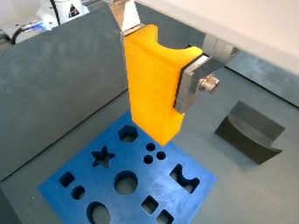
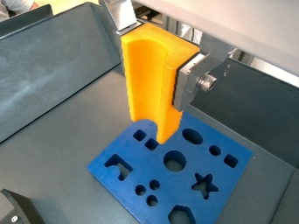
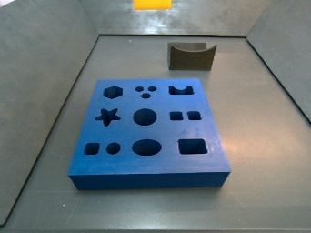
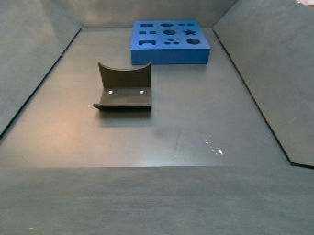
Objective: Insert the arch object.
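The arch object is a bright orange elongated block with a curved groove along its whole length. It shows in both wrist views (image 1: 152, 79) (image 2: 152, 79). My gripper (image 1: 158, 66) (image 2: 152, 61) is shut on it and holds it upright, high above the blue board (image 1: 70, 179) (image 2: 122, 166). A silver finger (image 1: 193, 83) (image 2: 191, 83) presses one side of the block. In a side view only the block's lower tip (image 3: 152, 4) shows at the top edge, above the far floor. The blue board (image 3: 152, 164) (image 4: 172, 50) has several shaped holes.
A dark grey block with a curved notch (image 3: 191, 56) (image 4: 123, 87) (image 1: 249, 131) stands on the floor beside the board. Grey walls (image 1: 59, 79) (image 2: 59, 70) ring the floor.
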